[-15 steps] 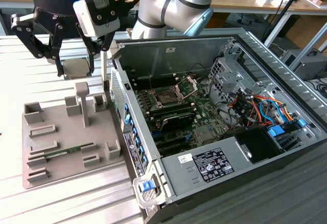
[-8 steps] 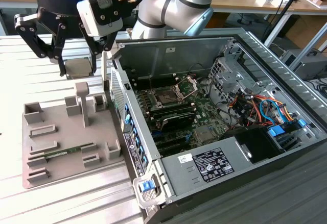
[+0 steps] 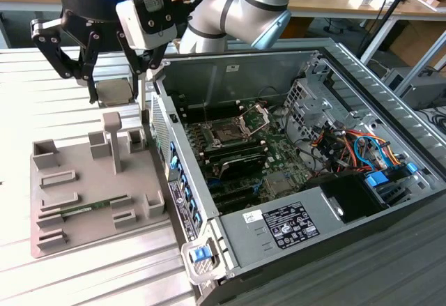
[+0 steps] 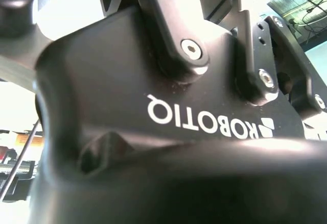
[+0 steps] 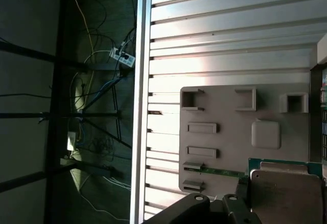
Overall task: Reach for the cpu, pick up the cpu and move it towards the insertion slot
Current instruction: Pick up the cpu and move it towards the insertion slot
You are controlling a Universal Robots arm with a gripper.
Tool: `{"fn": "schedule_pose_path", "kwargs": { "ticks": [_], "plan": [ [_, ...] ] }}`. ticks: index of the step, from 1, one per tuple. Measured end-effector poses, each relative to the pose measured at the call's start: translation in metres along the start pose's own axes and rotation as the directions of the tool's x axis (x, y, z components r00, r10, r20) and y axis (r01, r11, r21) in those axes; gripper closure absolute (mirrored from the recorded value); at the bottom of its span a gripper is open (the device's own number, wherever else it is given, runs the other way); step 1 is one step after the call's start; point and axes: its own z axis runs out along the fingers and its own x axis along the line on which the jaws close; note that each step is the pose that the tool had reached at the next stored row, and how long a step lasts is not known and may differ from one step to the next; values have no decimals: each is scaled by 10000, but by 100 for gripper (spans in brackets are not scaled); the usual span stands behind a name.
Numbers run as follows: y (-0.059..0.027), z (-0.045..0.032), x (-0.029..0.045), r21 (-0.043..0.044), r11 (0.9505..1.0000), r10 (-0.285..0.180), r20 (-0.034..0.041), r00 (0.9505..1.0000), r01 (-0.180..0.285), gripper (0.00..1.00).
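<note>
In the exterior view my gripper (image 3: 117, 88) hangs over the far end of the grey fixture tray (image 3: 83, 233), at that view's left. It is shut on the cpu (image 3: 116, 93), a flat silvery square held level between the two black fingers, a little above the tray's raised pedestal (image 3: 111, 120). The first wrist view shows the cpu (image 5: 286, 191) close up with a green edge, one finger (image 5: 240, 189) against its side. The insertion slot (image 3: 228, 134), a dark square socket with its silver frame hinged up, lies on the motherboard inside the open case, to the exterior view's right of the gripper.
The case's upright side wall (image 3: 159, 121) stands between the tray and the motherboard. A green memory stick (image 3: 87, 207) lies in the tray. Black memory slots (image 3: 240, 163), a drive cage (image 3: 306, 100) and coloured cables (image 3: 362, 149) fill the case. The table is ribbed aluminium (image 3: 42, 76).
</note>
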Motion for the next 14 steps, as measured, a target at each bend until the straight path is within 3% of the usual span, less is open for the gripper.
{"fn": "schedule_pose_path", "kwargs": {
  "ticks": [14],
  "plan": [
    [-5, 0, -89, 5, 10000, 0, 1, 10000, 0, 45]
  ]
}}
